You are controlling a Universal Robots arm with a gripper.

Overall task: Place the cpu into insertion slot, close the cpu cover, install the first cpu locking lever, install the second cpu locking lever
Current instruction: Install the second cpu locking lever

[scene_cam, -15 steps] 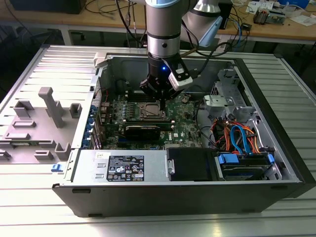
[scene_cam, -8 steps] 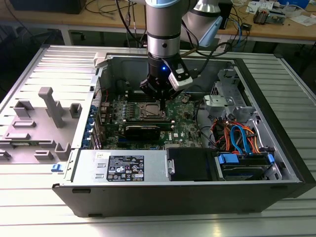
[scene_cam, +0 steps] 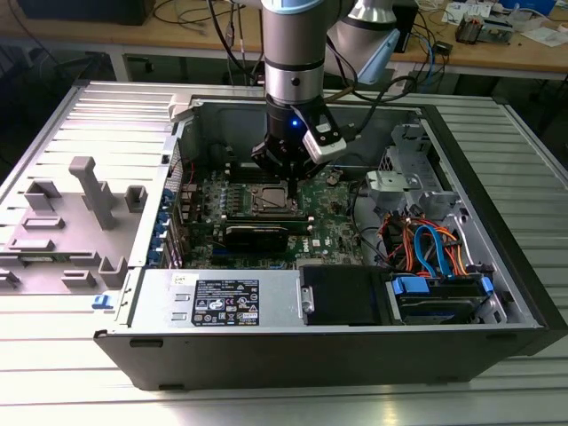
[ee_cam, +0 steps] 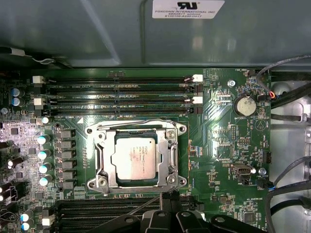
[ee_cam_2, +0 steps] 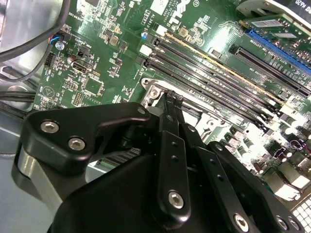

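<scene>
The open computer case (scene_cam: 497, 266) holds the green motherboard (ee_cam: 218, 145). The dull silver cpu (ee_cam: 134, 158) sits in the insertion slot (ee_cam: 171, 158). The hand (ee_cam_2: 172, 109) hovers just beside it, fingers together, holding nothing.

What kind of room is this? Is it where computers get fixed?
Probably a lab or workshop. An open computer case lies on a metal table, a robot arm's gripper hangs over its green motherboard, and a workbench behind is cluttered with cables.
</scene>
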